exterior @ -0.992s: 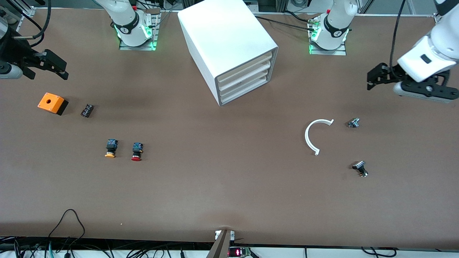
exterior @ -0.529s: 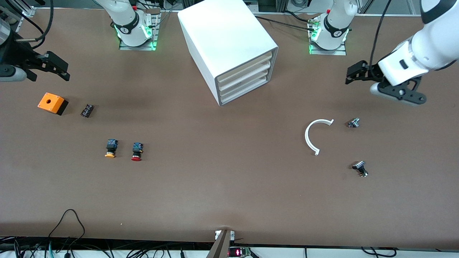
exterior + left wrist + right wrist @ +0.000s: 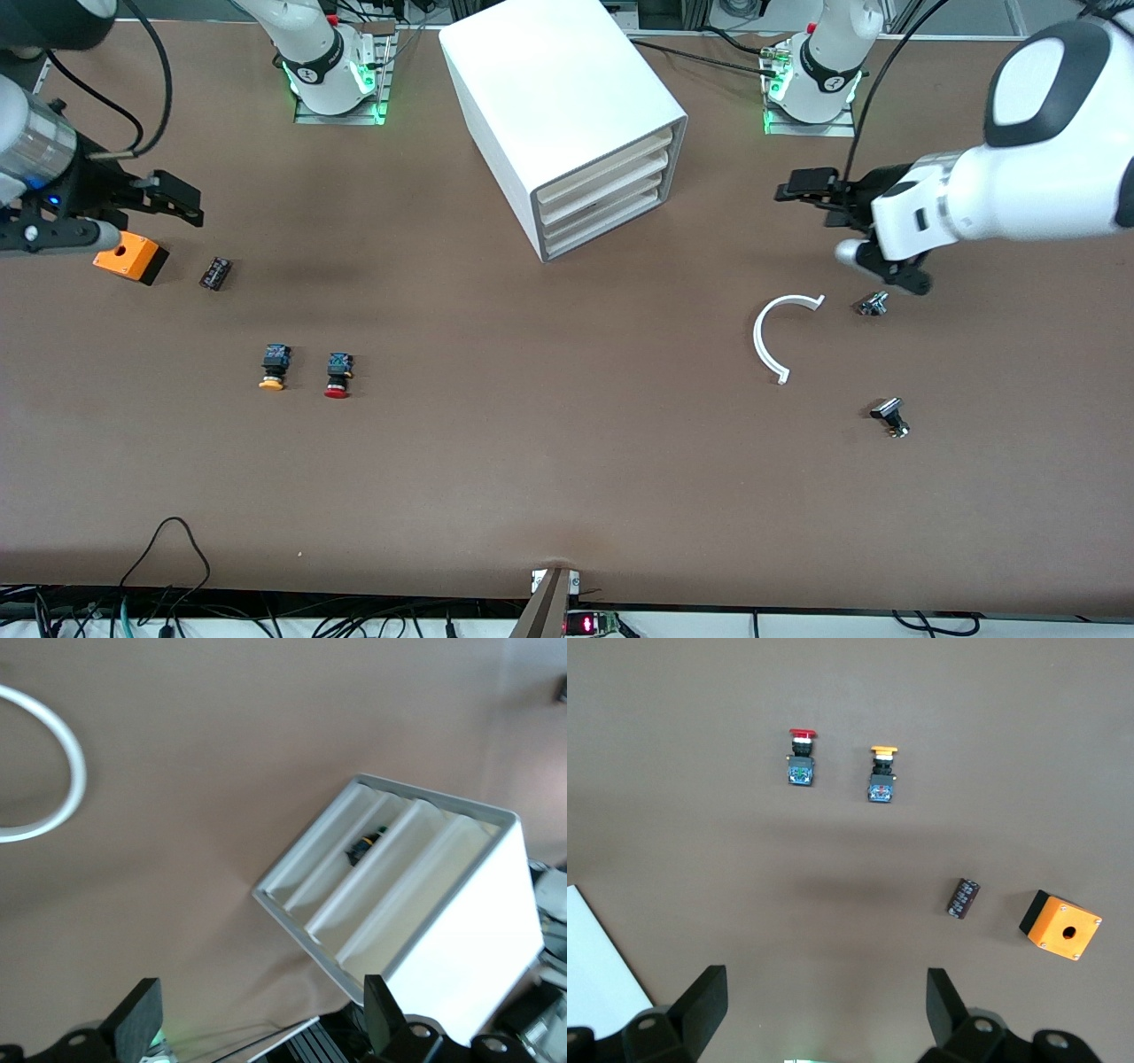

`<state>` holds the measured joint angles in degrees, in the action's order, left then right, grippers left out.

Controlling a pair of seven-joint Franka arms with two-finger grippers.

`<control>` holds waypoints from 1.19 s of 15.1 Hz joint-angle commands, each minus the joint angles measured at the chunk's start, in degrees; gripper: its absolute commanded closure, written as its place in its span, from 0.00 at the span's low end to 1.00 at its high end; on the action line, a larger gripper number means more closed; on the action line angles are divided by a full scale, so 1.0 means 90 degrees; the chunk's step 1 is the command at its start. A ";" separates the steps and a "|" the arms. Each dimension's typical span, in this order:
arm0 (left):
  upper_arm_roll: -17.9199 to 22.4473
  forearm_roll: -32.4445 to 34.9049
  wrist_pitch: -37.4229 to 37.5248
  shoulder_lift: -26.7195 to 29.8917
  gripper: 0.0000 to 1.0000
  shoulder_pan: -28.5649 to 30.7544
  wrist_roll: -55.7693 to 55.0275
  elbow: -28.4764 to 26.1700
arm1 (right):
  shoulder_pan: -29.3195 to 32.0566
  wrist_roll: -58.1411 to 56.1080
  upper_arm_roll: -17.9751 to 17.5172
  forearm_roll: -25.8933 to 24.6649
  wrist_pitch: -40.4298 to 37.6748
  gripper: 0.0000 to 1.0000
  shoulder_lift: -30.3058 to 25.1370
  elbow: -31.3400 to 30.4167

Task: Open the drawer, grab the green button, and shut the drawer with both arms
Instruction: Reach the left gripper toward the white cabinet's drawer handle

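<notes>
The white box cabinet [image 3: 567, 97] stands on the table between the two arm bases. Its four cream drawers are all shut, and the lowest drawer [image 3: 604, 229] sits just above the table. The cabinet also shows in the left wrist view [image 3: 461, 939], where a small dark thing with a green spot [image 3: 363, 847] shows in a gap between drawer fronts; I cannot tell if it is the green button. My left gripper [image 3: 811, 197] is open and empty over the table beside the cabinet's drawer side. My right gripper [image 3: 184, 202] is open and empty over the orange box.
An orange box [image 3: 131, 255], a small black part [image 3: 215, 273], a yellow-capped button [image 3: 274, 367] and a red-capped button [image 3: 337, 375] lie toward the right arm's end. A white C-shaped ring [image 3: 769, 341] and two small metal parts [image 3: 873, 304] [image 3: 890, 416] lie toward the left arm's end.
My left gripper has swung in from the table's end toward the cabinet's drawer side. My right gripper has moved a little toward the cabinet, over the orange box. All drawers stay shut.
</notes>
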<state>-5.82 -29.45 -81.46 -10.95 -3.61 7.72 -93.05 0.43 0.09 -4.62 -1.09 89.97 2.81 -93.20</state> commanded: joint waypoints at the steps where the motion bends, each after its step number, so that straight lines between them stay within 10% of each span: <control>1: -0.0017 -0.0574 0.0145 -0.0529 0.00 -0.0058 0.0897 0.0134 | -0.0037 0.0000 -0.0014 0.0063 -0.0065 0.01 0.0049 0.0033; 6: -0.0017 -0.1532 -0.0204 -0.1438 0.00 0.0050 0.2643 -0.0041 | -0.0154 0.0058 -0.0013 0.0111 0.0111 0.01 0.0517 0.0053; 18: -0.0250 -0.4938 -0.2277 -0.1849 0.08 -0.0116 0.6837 -0.3585 | -0.1443 0.3503 -0.0014 0.0297 0.1371 0.01 0.1455 0.0023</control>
<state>-6.72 -68.72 -100.58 -27.74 -4.34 65.57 -122.06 -10.64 26.67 -5.04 0.34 101.16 14.83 -93.26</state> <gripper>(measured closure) 0.044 0.004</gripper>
